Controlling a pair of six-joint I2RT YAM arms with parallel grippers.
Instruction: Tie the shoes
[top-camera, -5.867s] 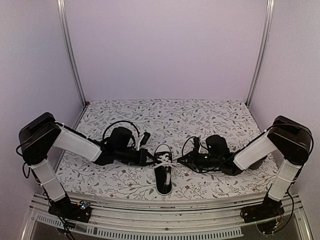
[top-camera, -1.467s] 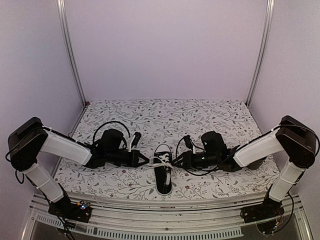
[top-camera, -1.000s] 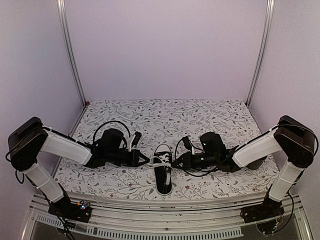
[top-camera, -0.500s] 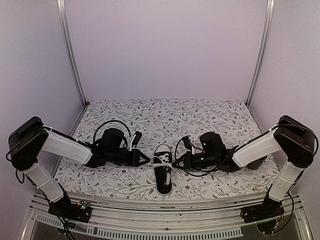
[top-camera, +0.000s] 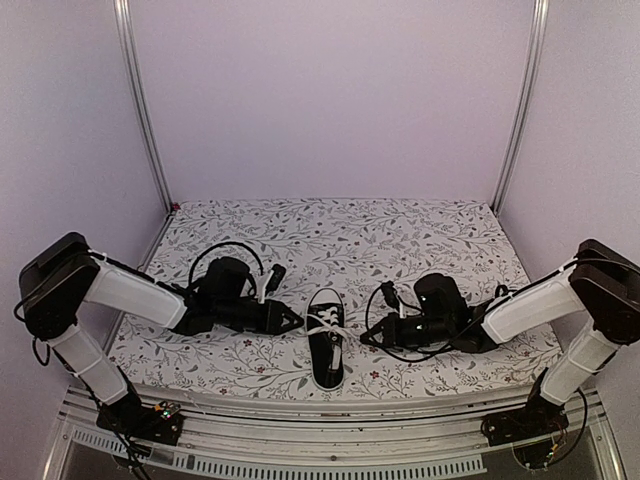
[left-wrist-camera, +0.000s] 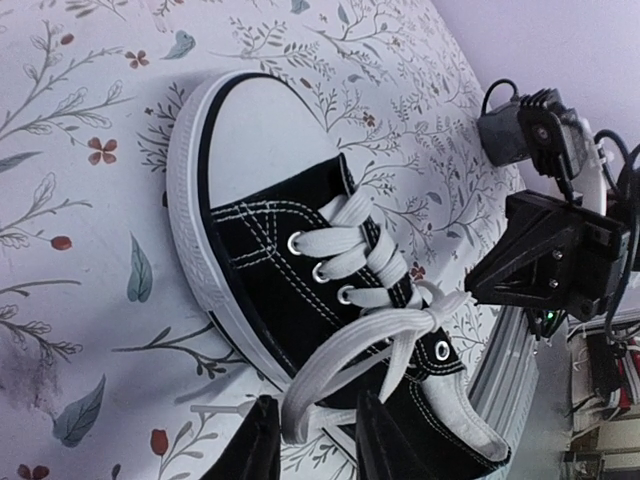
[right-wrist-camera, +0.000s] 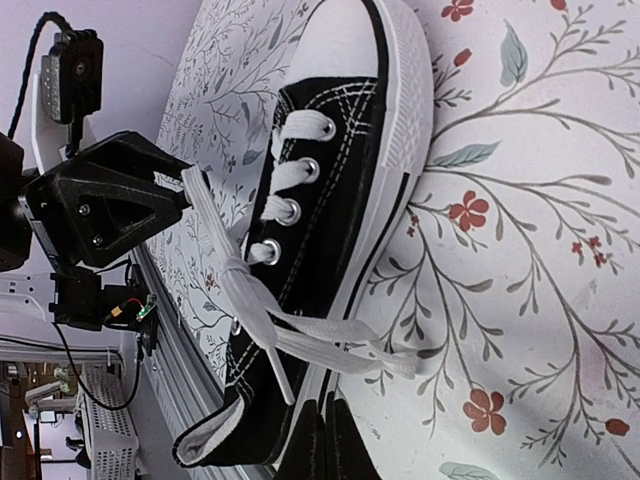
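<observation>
Sneaker (top-camera: 327, 345) sits on the bench (top-camera: 400, 240), centre near edge, toe toward the back wall, between the two claws.

Top view: left claw (top-camera: 293, 320) is low at the shoe's left side, right claw (top-camera: 368, 337) low at its right but a bit apart. White laces (top-camera: 326, 322) are bunched at the throat. Too small to read knot or jaw state.

Left wrist view: laces are tied into what looks like a bow knot near the top eyelets. Bow loops visible on both sides. One loop drops from the knot and passes between the left claw's fingers (left-wrist-camera: 258, 445). They stand apart around it, cut off by the frame edge, so I cannot tell if they pinch it.

Right wrist view: right claw's fingers (right-wrist-camera: 322, 440) are pressed together and seem to hold nothing. A loop and a loose strand trail from the knot, one ending on the bench just beside the sole, the other ending near the fingertips. Contact is unclear.

Judgement: late. Bow probably formed. Only tightening left.
</observation>
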